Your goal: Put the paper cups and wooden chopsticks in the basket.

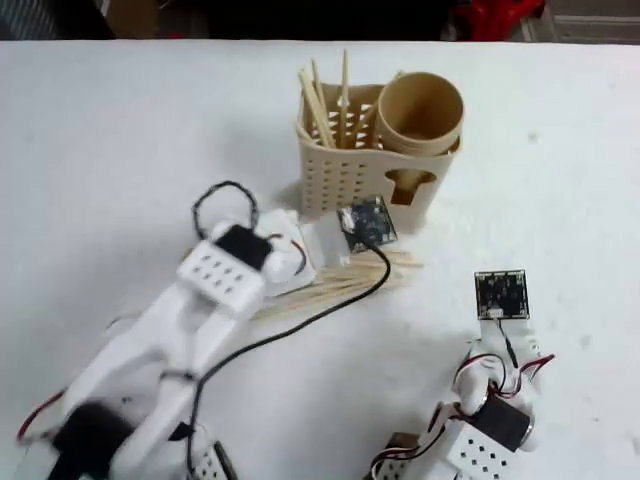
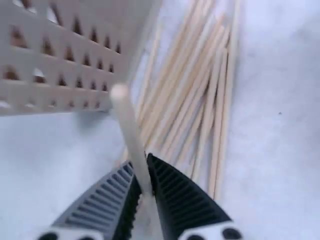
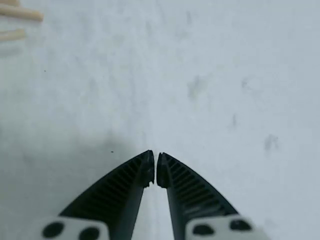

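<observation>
Your left end effector [image 2: 142, 172] is closed on a single chopstick [image 2: 129, 127], which rises from between the two fingers and points toward the basket [image 2: 70, 55]. Just beside it, on the white table [image 2: 280, 150], the pile of chopsticks [image 2: 200, 110] lies flat, with its far end close to the perforated wall of the basket. In the high view you can see the basket standing upright toward the far side of the table. The paper cups [image 1: 420, 112] are stacked in one of its compartments and several standing chopsticks [image 1: 325, 100] are in the other. The pile lies in front of the basket, on the side of the arms. Your right end effector [image 3: 155, 167] hangs above the table with its fingers almost together and nothing between them, and it is well apart from the basket.
</observation>
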### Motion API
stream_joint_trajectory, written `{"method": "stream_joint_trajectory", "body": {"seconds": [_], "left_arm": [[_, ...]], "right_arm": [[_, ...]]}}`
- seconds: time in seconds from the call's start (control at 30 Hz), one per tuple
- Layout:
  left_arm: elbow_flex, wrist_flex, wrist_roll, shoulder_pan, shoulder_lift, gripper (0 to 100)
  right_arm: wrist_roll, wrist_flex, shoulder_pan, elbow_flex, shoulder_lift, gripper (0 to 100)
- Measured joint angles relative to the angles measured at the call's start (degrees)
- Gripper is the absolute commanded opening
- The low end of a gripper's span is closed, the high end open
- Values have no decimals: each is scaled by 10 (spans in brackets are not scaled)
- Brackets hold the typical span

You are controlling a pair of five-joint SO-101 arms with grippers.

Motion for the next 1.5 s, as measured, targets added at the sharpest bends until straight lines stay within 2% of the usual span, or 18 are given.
{"method": "stream_joint_trajectory", "body": {"seconds": [0.23, 0.33, 0.57, 0.63, 0.7, 0.8, 1.03, 1.1, 1.2, 1.37, 1.5], "left_arm": [[-55, 19, 100, 0, -213, 20], [-121, -32, 159, 0, -243, 20], [-234, -255, 267, -2, -158, 20], [-273, -280, 288, -3, -106, 20], [-311, -272, 293, -4, -55, 20], [-341, -184, 264, -4, -21, 20], [-345, 182, 125, -4, -11, 21], [-310, 242, 88, -4, -11, 46], [-209, 232, 55, -4, -10, 118], [11, 83, 13, -3, -7, 81], [90, -9, -1, -3, 0, 80]], "right_arm": [[0, 0, 0, 0, 0, 24], [0, 0, 0, 0, 0, 24], [0, 0, 0, 0, 0, 24], [0, 0, 0, 0, 0, 24], [0, 0, 0, 0, 0, 24], [0, 0, 0, 0, 0, 24], [0, 0, 0, 0, 0, 24], [0, 0, 0, 0, 0, 24], [0, 0, 0, 0, 0, 24], [0, 0, 0, 0, 0, 24], [0, 0, 0, 0, 0, 24]]}}
